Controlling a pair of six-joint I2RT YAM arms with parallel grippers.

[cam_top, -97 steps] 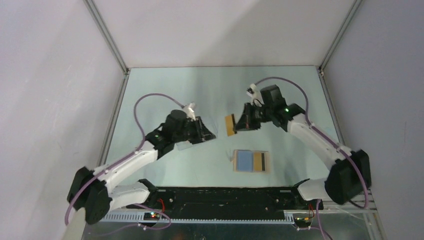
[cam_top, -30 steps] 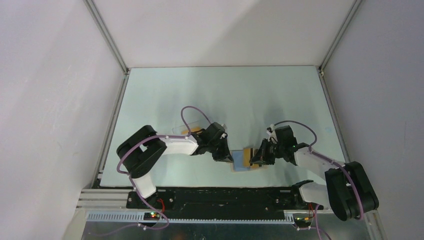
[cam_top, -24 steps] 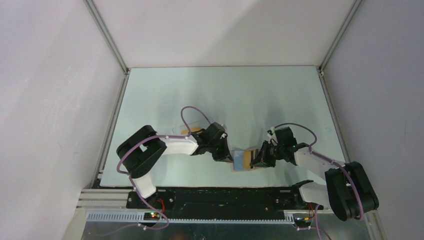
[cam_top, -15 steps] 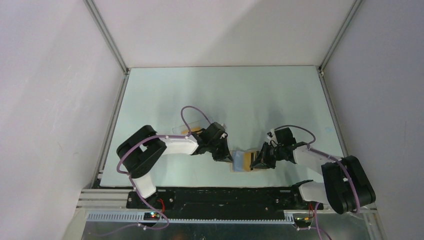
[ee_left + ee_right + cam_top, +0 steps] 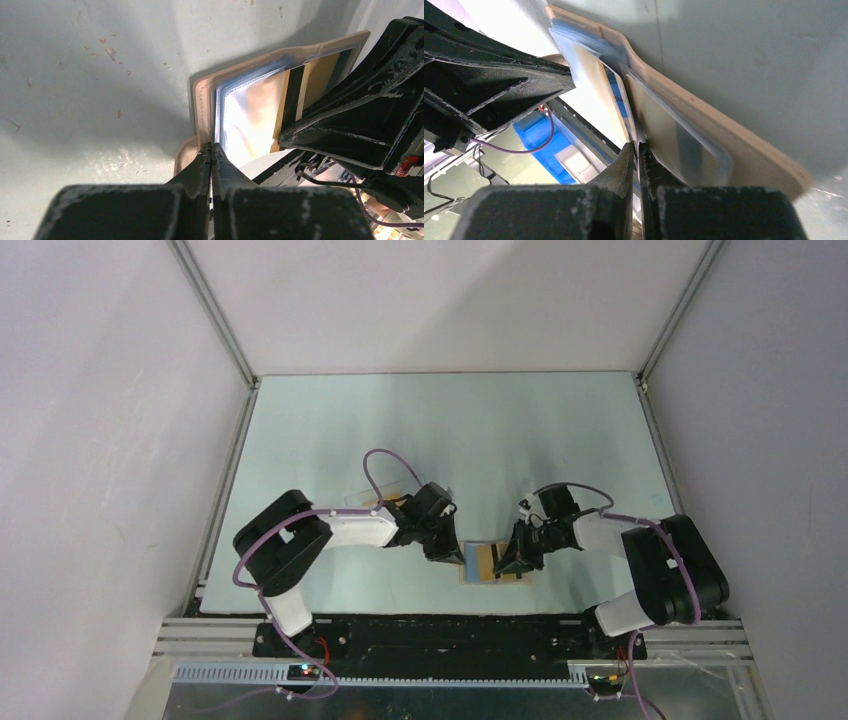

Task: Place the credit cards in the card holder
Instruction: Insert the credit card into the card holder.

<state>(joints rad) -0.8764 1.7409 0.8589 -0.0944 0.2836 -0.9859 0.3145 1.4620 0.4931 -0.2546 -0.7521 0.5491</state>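
Note:
The tan card holder (image 5: 466, 578) lies open near the table's front edge, its blue pockets up. It also shows in the left wrist view (image 5: 202, 100) and the right wrist view (image 5: 744, 150). My left gripper (image 5: 450, 550) is shut on the left edge of a pocket sheet (image 5: 211, 146). My right gripper (image 5: 508, 560) is shut on an orange-yellow credit card (image 5: 484, 562) with a black stripe (image 5: 292, 100). The card sits partly inside a pocket and is seen edge-on in the right wrist view (image 5: 623, 107). The two grippers face each other across the holder.
A clear plastic box (image 5: 372, 502) with something orange in it sits behind my left forearm. The black rail (image 5: 440, 625) runs along the near table edge just below the holder. Frame posts and walls close in both sides.
My right gripper carried the card from mid-table down to the holder and slid it leftward into a pocket. My left gripper has stayed on the holder's left edge over the last second.

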